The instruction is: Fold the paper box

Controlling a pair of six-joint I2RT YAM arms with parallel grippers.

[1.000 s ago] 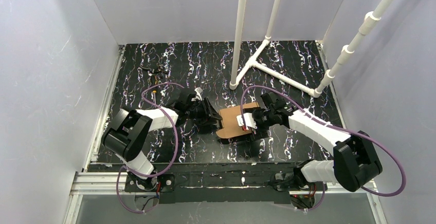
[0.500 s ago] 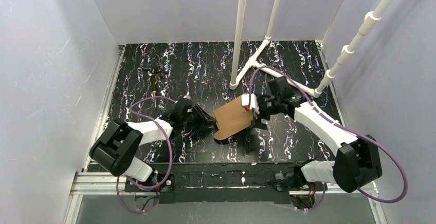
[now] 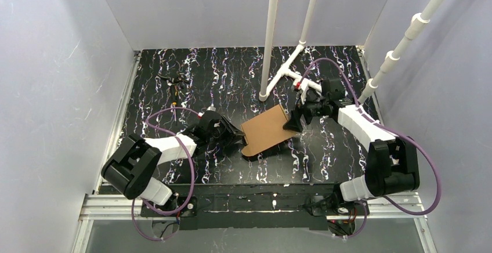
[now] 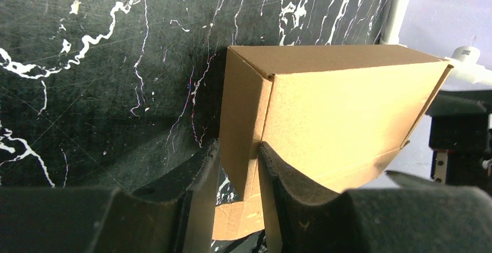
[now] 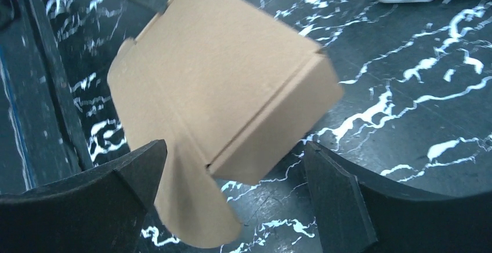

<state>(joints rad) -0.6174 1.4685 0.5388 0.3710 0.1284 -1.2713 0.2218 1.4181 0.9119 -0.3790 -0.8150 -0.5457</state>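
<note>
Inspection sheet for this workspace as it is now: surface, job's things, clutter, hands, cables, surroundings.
Surface: black white-veined tabletop.
Job's things: plain brown cardboard box, partly folded, rounded flap loose.
Clutter: small dark item far left, too small to identify.
Hands: left hand shut on a box panel; right hand open, not gripping.
Cables: purple cables looping along both arms.
Surroundings: white plastic pipe frame, pale walls.
</note>
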